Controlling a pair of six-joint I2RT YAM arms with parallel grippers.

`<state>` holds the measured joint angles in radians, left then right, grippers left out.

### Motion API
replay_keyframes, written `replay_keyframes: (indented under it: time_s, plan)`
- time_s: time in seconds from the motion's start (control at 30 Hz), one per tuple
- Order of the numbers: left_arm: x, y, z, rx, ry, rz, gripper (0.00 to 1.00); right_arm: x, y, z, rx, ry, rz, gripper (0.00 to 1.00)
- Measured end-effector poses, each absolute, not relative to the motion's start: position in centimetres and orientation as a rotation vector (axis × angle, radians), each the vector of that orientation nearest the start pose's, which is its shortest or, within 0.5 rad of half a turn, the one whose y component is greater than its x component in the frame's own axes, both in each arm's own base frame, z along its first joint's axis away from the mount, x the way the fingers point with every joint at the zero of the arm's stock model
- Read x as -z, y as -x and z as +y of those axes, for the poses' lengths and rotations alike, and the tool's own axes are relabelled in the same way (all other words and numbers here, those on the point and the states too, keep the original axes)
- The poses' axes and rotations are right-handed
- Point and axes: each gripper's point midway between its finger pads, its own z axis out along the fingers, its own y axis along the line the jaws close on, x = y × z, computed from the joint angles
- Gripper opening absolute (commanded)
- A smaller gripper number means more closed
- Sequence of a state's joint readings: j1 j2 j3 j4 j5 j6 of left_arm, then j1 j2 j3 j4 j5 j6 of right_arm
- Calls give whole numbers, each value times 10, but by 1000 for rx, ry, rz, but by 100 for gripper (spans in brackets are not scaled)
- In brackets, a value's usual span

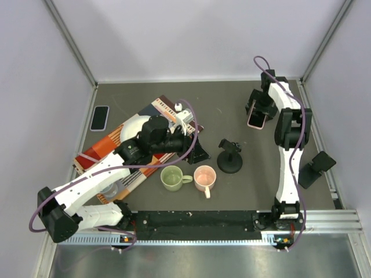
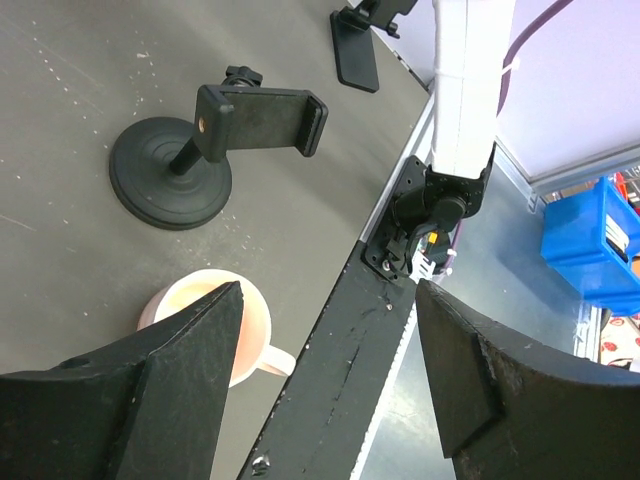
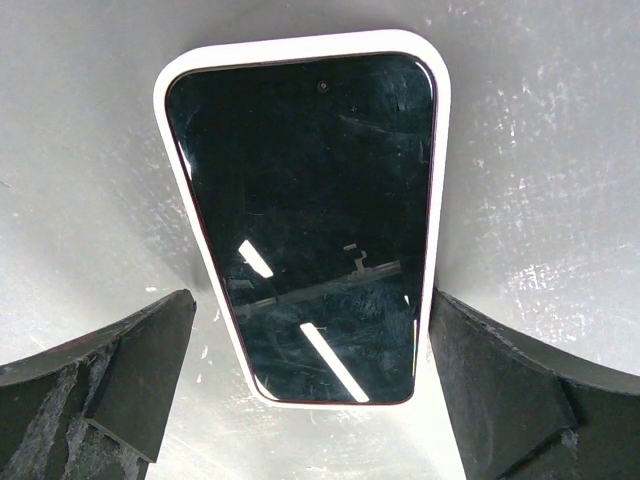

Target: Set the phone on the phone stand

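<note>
Beneath the right end effector [image 3: 310, 345], jaws apart, lies the phone [image 3: 305, 200].

A pale green mug [image 1: 172, 178] and a peach-pink mug [image 1: 204, 176] stand side by side near the middle of the tabletop's near edge, handles pointing right and toward the near edge. A mat [image 1: 104, 147] striped orange, black and white lies diagonally across the left half, with a white plate [image 1: 132, 128] on it. A small white object [image 1: 183, 115] sits at its far end.
</note>
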<state>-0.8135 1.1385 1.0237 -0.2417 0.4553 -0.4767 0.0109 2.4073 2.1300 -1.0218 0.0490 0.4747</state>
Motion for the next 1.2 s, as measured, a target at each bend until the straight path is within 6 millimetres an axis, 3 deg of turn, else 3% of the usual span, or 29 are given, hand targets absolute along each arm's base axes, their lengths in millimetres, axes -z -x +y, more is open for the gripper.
replay_keyframes:
  time_s: [0.53, 0.63, 0.7, 0.73, 0.83, 1.2]
  plan:
    - [-278, -177, -325, 1261, -687, 1993, 75, -27, -502, 9, 44, -642, 2825, 75]
    - [-278, -177, -325, 1261, -687, 1993, 75, -26, -501, 9, 44, -636, 2829, 61]
    - [-278, -177, -325, 1261, -687, 1993, 75, -26, -501, 10, 45, -627, 2831, 42]
    - [-278, -177, -325, 1260, -687, 1994, 75, -26, -501, 10, 49, -621, 2831, 27]
    - [-278, -177, -325, 1260, -687, 1994, 75, -26, -502, 10, 60, -608, 2830, 0]
    - [-284, -177, -325, 1262, -687, 1989, 75, -31, -501, 11, 51, -564, 2776, 0]
